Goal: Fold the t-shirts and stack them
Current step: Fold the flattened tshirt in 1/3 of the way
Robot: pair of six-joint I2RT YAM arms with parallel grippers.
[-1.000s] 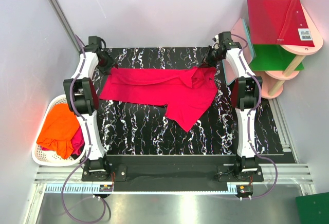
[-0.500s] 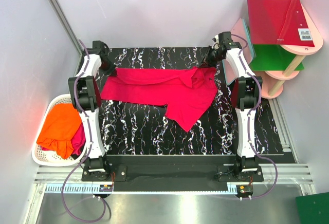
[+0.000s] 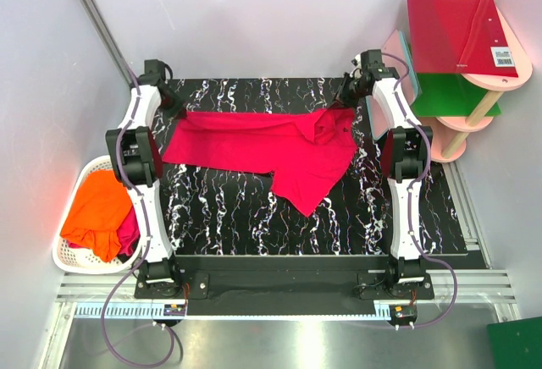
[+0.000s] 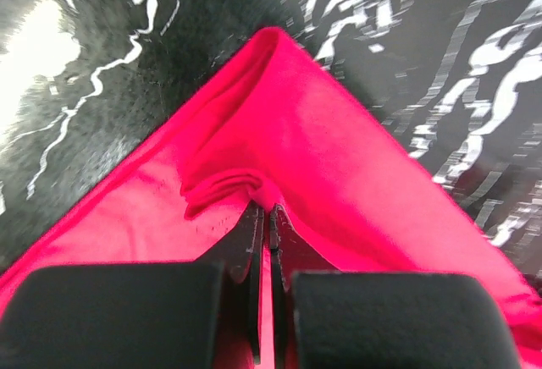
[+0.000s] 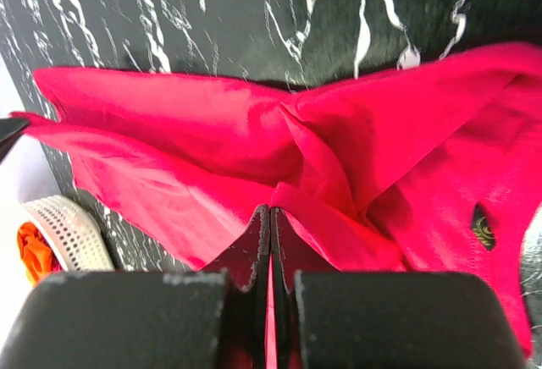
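Crimson t-shirt (image 3: 254,136) is spread on the black marbled surface (image 3: 220,208); one far corner is clamped in the closed left gripper (image 4: 264,213), the other in the closed right gripper (image 5: 269,212).

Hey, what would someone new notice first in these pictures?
A crimson t-shirt sprawls across the black marbled table, pinched at its far ends by the left end effector and right end effector, both shut on it. Left of the table, an orange t-shirt lies in a white basket; far right, a red board tops a pink shelf.
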